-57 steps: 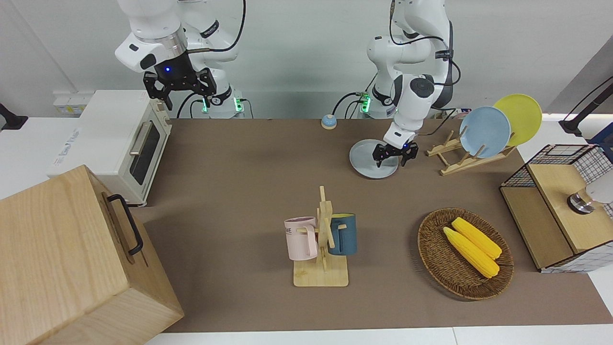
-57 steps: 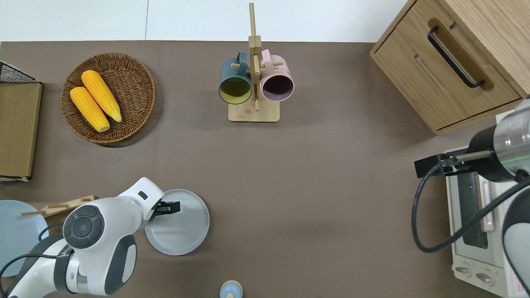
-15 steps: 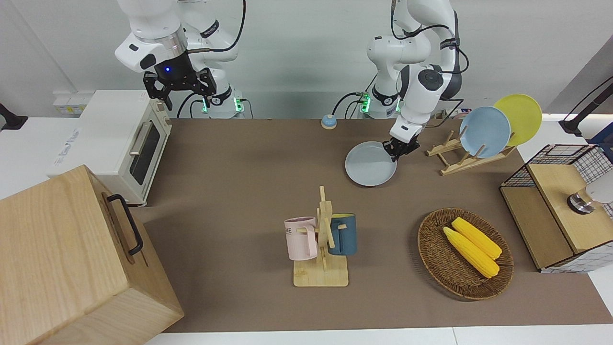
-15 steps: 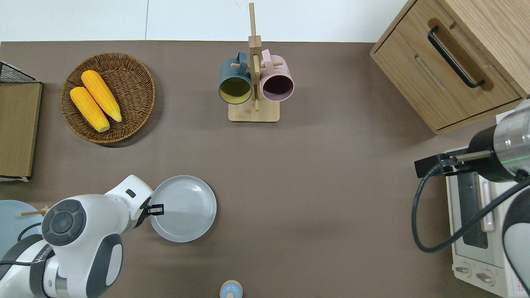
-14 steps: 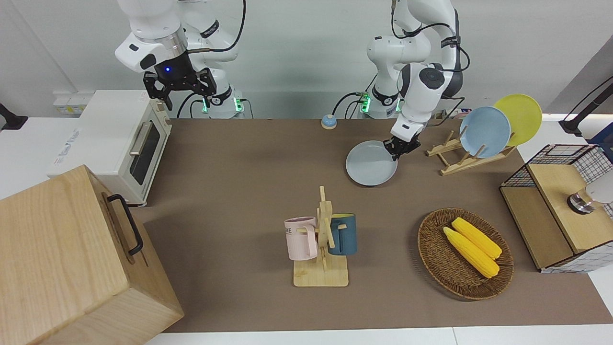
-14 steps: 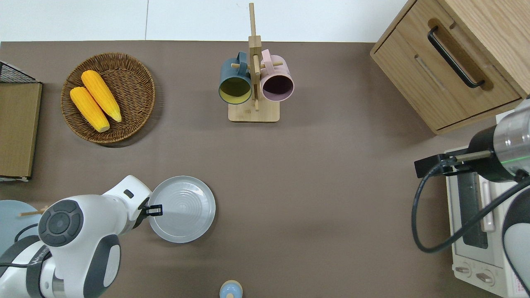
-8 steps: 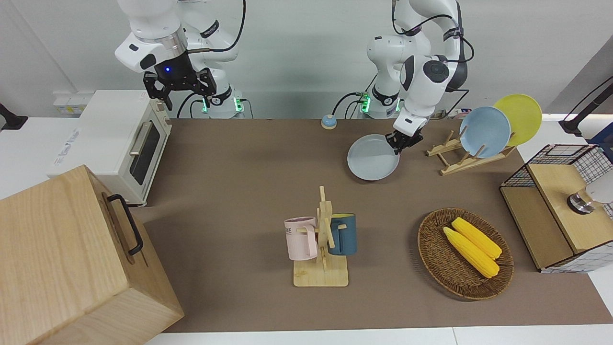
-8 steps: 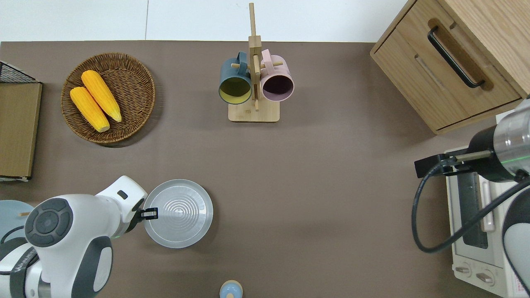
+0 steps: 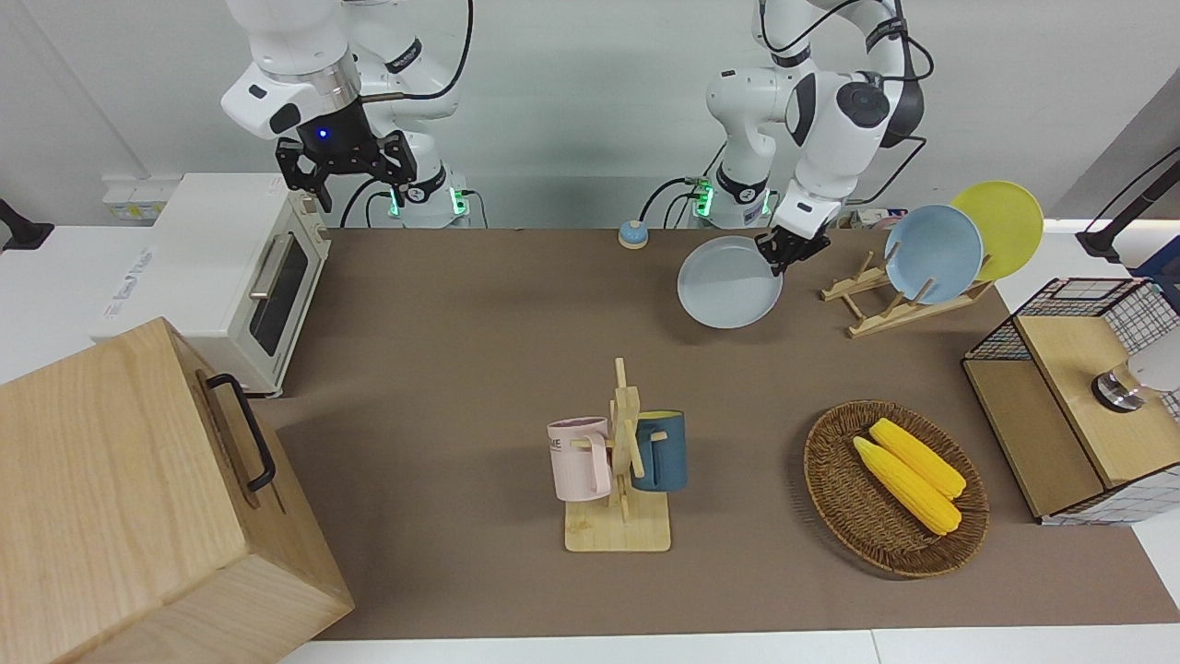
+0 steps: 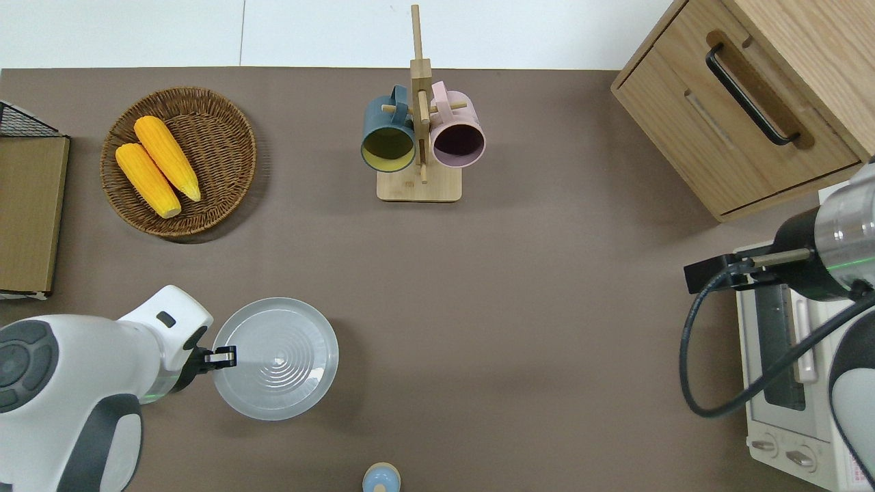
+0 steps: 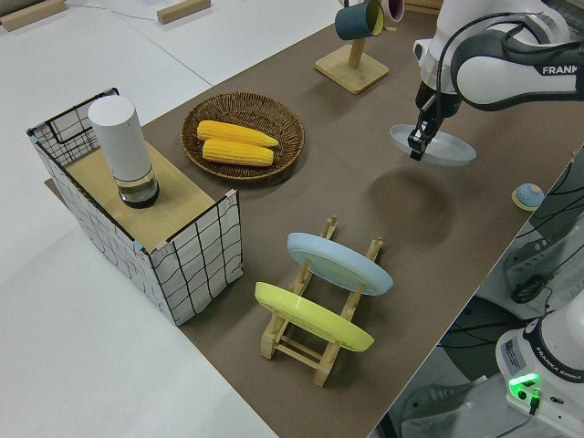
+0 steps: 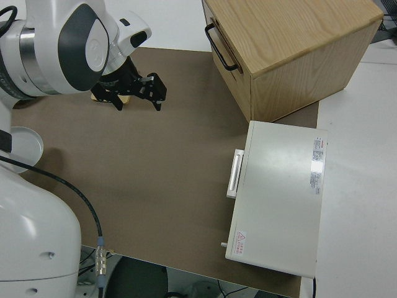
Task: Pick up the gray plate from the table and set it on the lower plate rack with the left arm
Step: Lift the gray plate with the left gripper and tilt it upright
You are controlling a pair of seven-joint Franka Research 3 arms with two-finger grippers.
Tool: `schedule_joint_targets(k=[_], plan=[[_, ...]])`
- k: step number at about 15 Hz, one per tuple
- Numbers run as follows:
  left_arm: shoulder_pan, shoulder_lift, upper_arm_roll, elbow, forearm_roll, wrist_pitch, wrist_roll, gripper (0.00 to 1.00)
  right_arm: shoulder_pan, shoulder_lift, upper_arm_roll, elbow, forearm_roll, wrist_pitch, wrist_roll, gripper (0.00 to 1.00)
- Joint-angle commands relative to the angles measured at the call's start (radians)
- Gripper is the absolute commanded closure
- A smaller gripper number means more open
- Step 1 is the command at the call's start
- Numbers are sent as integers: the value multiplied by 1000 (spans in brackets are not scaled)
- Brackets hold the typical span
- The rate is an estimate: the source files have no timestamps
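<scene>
The gray plate (image 9: 728, 281) hangs roughly level above the brown table (image 9: 479, 350), with its shadow on the mat below. My left gripper (image 9: 779, 254) is shut on the plate's rim at the edge toward the rack; it also shows in the overhead view (image 10: 222, 356) and the left side view (image 11: 418, 146). The plate shows there too (image 10: 275, 359) (image 11: 436, 146). The light-wood plate rack (image 9: 899, 314) (image 11: 294, 345) stands toward the left arm's end and holds a sky-blue plate (image 9: 933, 254) and a yellow plate (image 9: 1000, 229) in its upper slots. The right arm is parked, its gripper (image 9: 343, 171) open.
A mug stand (image 9: 619, 461) with a pink and a blue mug stands mid-table. A wicker basket (image 9: 830, 498) holds corn cobs. A wire-sided box (image 9: 1079, 397), a toaster oven (image 9: 230, 277), a wooden drawer cabinet (image 9: 138, 498) and a small blue bell (image 9: 632, 234) stand around the edges.
My left gripper went from open over the plate on the table to shut on its rim. It has lifted the plate and carried it toward the rack.
</scene>
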Motion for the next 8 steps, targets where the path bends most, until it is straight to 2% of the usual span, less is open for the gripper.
schedule_joint_targets(k=[1,6,8], plan=[[20,-9,-1,136,14,-157,-8,1000,-10,-2,6,6,10,-13,-1,11],[25,-8,2,253,12,-228,-9,1000,-10,-2,6,6,10,-13,-1,11],[22,-8,26,270,12,-235,-9,1000,-10,-2,4,6,10,-13,-1,13]])
